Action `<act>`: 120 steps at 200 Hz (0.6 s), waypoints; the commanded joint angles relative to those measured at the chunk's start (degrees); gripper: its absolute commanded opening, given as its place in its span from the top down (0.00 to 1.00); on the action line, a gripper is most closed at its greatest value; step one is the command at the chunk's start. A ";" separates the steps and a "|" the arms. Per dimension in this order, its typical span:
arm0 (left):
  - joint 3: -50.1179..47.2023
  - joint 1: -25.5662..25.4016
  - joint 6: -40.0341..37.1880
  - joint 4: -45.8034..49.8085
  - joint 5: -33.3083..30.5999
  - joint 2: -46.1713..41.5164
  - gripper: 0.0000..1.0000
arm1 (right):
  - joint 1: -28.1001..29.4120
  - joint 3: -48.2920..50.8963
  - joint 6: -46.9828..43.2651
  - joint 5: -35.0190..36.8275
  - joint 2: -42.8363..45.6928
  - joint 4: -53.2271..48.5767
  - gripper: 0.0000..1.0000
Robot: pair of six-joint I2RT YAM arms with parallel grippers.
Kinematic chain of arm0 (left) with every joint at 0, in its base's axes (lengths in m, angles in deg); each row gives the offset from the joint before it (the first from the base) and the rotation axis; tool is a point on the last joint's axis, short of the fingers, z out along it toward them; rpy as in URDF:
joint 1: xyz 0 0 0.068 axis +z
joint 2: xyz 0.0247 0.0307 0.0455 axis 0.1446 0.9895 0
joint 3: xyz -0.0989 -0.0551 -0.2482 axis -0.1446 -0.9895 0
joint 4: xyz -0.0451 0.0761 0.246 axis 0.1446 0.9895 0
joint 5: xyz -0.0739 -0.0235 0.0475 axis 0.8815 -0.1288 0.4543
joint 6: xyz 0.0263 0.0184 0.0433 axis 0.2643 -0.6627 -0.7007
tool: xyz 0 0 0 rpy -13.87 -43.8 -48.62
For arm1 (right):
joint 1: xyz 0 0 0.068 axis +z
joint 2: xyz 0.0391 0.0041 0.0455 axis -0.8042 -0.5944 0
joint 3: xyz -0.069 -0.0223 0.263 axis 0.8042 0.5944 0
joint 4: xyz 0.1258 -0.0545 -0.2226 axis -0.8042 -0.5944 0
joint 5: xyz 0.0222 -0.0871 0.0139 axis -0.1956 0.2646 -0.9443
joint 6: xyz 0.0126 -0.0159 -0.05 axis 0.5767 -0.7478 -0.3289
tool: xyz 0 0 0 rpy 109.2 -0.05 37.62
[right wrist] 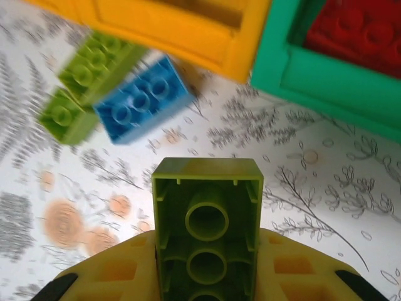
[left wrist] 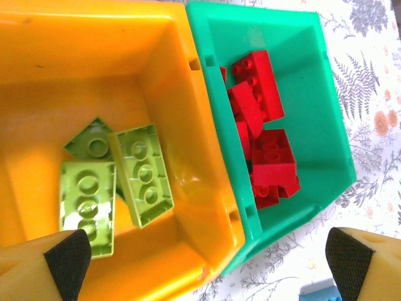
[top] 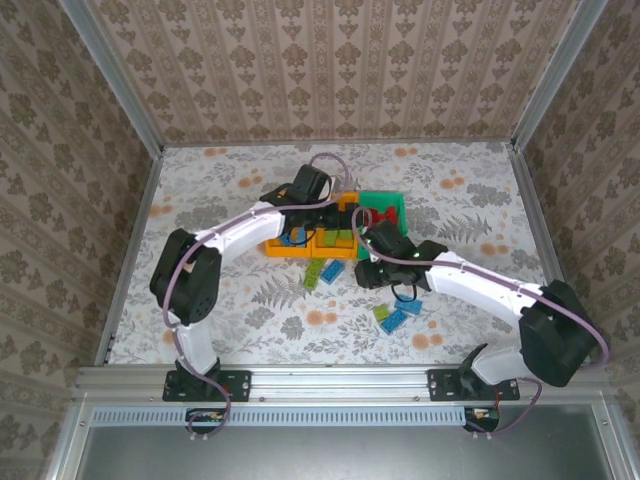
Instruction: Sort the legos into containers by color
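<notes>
Left jaws spread wide, holding nothing, above an orange bin [left wrist: 182,75] where lime bricks [left wrist: 141,172] lie; likely the drop spot for green.

Green bin [left wrist: 326,94], touching it at 3 o'clock, holds red bricks [left wrist: 260,84].

Right jaws clamp a held lime brick [right wrist: 207,207], hollow underside to camera, above the counter [right wrist: 326,188]. Probably bound for the orange bin at 12 o'clock.

Loose blue brick [right wrist: 141,100] and lime pair [right wrist: 88,69] at 11 o'clock, unsorted.

Held brick's lower end is cut off. From above, second orange bin [top: 272,247] sits mostly under the left arm; contents unclear.
</notes>
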 commanded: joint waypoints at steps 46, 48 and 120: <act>-12.56 0.11 1.62 -1.40 -6.69 -13.92 0.00 | -7.66 -9.30 5.11 -13.09 -6.21 8.04 0.78; -12.91 0.10 1.66 -1.27 -6.93 -14.29 0.00 | -7.75 -9.87 5.31 -13.17 -6.71 7.97 0.78; -23.35 -3.85 -3.45 5.34 -14.27 -22.67 0.00 | -10.07 -30.22 8.84 -11.52 -27.90 -0.51 0.72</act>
